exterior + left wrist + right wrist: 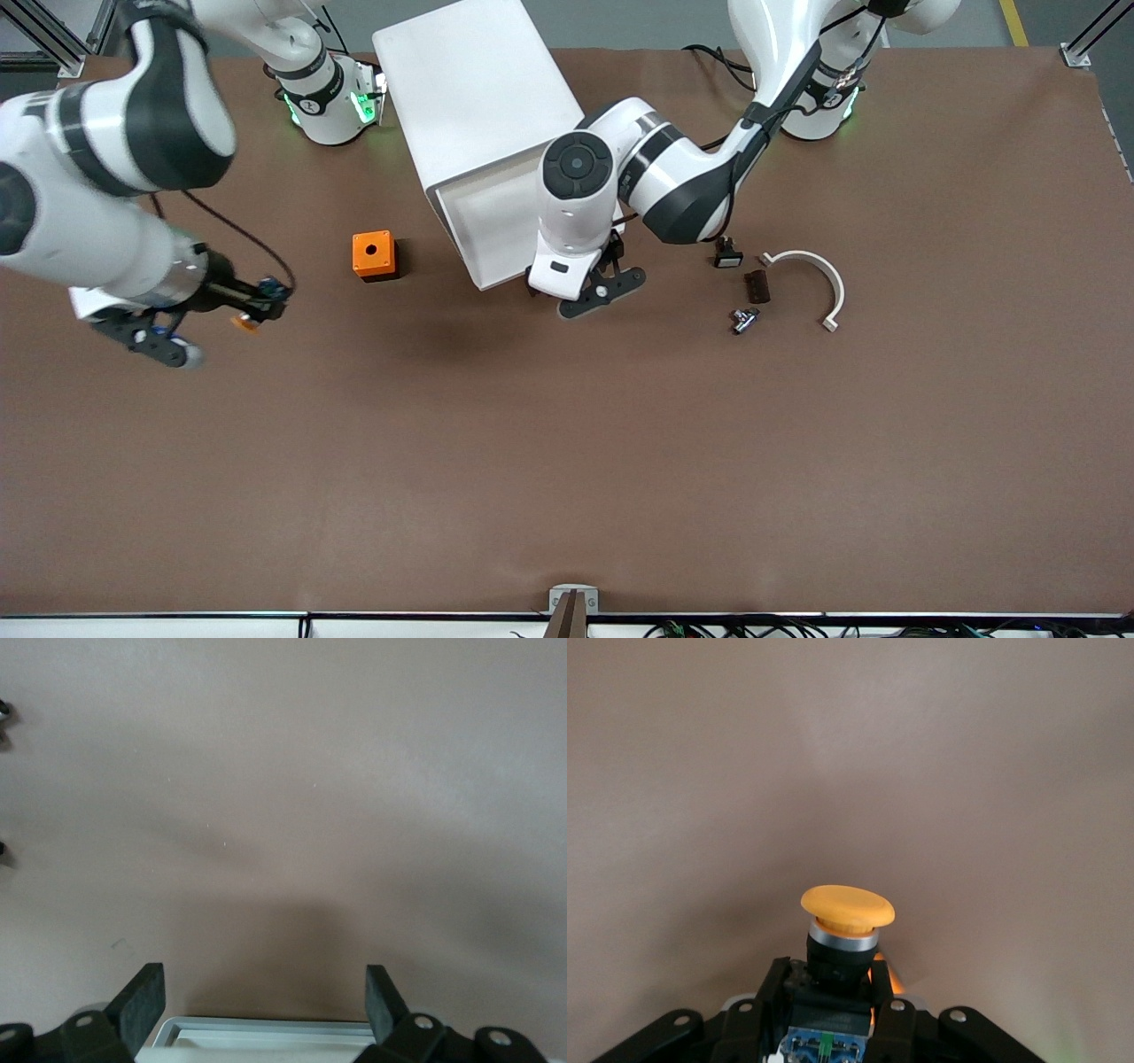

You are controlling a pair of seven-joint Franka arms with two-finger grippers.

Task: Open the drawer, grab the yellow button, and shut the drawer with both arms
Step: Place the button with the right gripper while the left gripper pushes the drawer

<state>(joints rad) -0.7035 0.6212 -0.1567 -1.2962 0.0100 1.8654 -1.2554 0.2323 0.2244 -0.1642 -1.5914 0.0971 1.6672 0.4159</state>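
Note:
The white cabinet (474,97) stands at the robots' side of the table. Its top drawer (492,221) shows as a shallow white tray pulled out toward the front camera. My left gripper (589,288) is open at the drawer's front. In the left wrist view the drawer's rim (266,1025) lies between the left gripper's (264,997) spread fingers. My right gripper (259,306) hangs over the table toward the right arm's end, shut on the button (245,322). The button's orange cap (847,908) sticks out past the right gripper (830,988).
An orange cube with a hole (373,255) sits beside the cabinet toward the right arm's end. Toward the left arm's end lie a small black piece with a white face (727,257), a dark flat piece (757,285), a metal part (744,319) and a white curved strip (819,275).

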